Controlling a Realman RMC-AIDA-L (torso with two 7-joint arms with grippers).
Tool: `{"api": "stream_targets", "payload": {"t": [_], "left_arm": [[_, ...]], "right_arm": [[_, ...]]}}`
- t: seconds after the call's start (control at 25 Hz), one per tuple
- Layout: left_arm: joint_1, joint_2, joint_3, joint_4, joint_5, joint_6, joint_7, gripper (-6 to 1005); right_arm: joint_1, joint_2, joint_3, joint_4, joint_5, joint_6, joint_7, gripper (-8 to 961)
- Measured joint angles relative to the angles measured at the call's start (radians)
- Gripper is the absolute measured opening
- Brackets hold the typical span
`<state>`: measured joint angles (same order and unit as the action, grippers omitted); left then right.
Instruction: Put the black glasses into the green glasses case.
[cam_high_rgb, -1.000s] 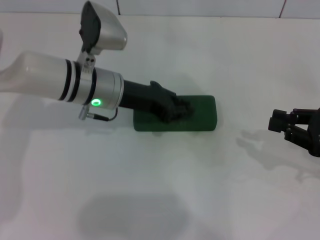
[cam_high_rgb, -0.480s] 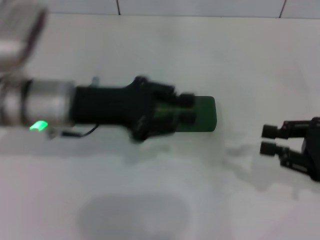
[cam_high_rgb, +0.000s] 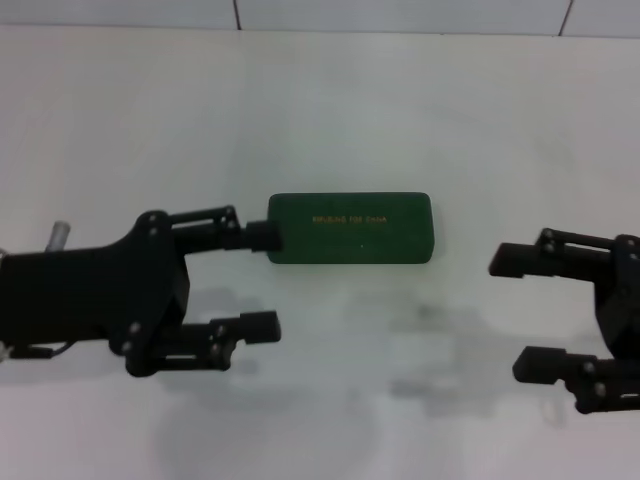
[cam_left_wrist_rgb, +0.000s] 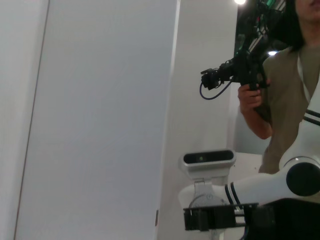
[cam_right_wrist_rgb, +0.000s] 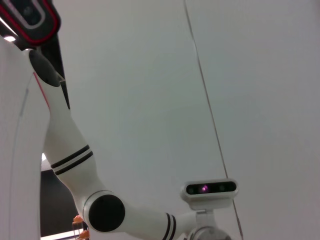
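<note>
The white table (cam_high_rgb: 330, 90) fills the head view, smooth and matte, with a tiled wall seam along its far edge. On it the green glasses case (cam_high_rgb: 352, 229) lies flat and closed, a dark green rounded rectangle with small gold lettering across its lid. The black glasses cannot be seen in any view.

The left gripper (cam_high_rgb: 262, 282) reaches in from the left, chunky and black, its two fingers spread wide apart and holding nothing. Its far fingertip (cam_high_rgb: 262, 236) sits at the case's left end, whether touching cannot be told; the near one is over bare table in front of the case. The right gripper (cam_high_rgb: 519, 315) hangs at the right edge, fingers likewise apart and empty, well clear of the case's right end.

Neither wrist view shows the table or case. The left wrist view looks across the room at the other arm's white segments, a person (cam_left_wrist_rgb: 287, 95) holding a camera (cam_left_wrist_rgb: 235, 70), and pale wall panels. The right wrist view shows a white arm with black bands against a plain wall.
</note>
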<state>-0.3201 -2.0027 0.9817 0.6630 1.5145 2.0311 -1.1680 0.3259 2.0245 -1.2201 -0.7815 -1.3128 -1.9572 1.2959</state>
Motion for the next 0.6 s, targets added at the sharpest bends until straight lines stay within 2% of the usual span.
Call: {"api": "stream_targets", "payload": {"t": [0.12,0.36,0.6], "left_arm": [[0.000,0.003,0.001,-0.020,0.028,0.000,0.012,673],[0.004,0.003,0.002,-0.040,0.045,0.000,0.033,714],[0.004,0.003,0.002,-0.046,0.056,0.000,0.051,725]], "right_arm": [[0.016,0.001,-0.014,0.012,-0.001,0.015,0.001,765],[0.028,-0.001,-0.097,0.012,-0.008,0.114,-0.005,828],[0.033,0.000,-0.113,0.019,-0.013,0.132,-0.009,880]]}}
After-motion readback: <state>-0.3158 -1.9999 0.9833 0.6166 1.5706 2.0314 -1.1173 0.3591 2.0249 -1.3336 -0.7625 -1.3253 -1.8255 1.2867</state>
